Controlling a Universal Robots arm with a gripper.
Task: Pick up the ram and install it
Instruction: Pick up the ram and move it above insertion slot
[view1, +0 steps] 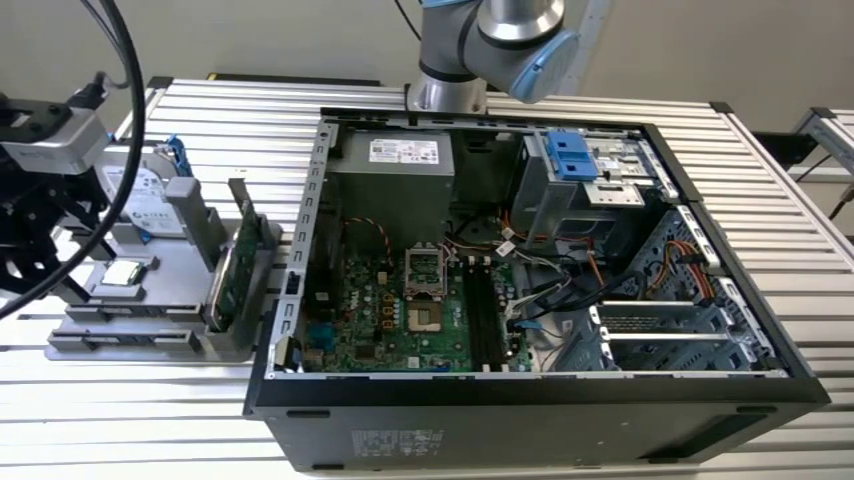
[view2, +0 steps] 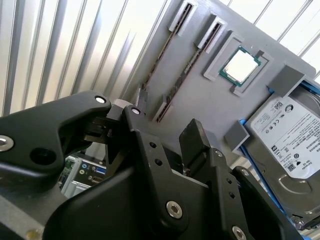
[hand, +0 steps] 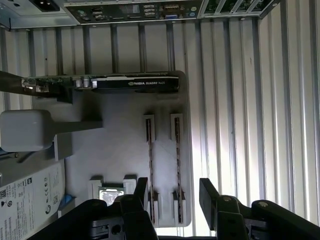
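Note:
Two thin ram sticks stand on edge side by side in the holders of a grey fixture tray (hand: 120, 145). In the first wrist view one ram stick (hand: 178, 170) lies in line with the gap between my fingers, and the other ram stick (hand: 150, 165) runs by one fingertip (hand: 141, 190). My gripper (hand: 174, 194) hovers above the end of the sticks, open and holding nothing. In the second wrist view the gripper (view2: 165, 132) shows in the foreground over the tray's ram holders (view2: 175, 75). In the exterior view the gripper (view1: 38, 240) hangs over the tray at the exterior view's left.
On the tray also sit an upright green expansion card (hand: 130, 82), a processor chip (view2: 241, 66) and a silver hard drive (view2: 292, 132). The open computer case (view1: 527, 395) lies at the exterior view's right, with dark memory slots (view1: 481, 315) on its motherboard.

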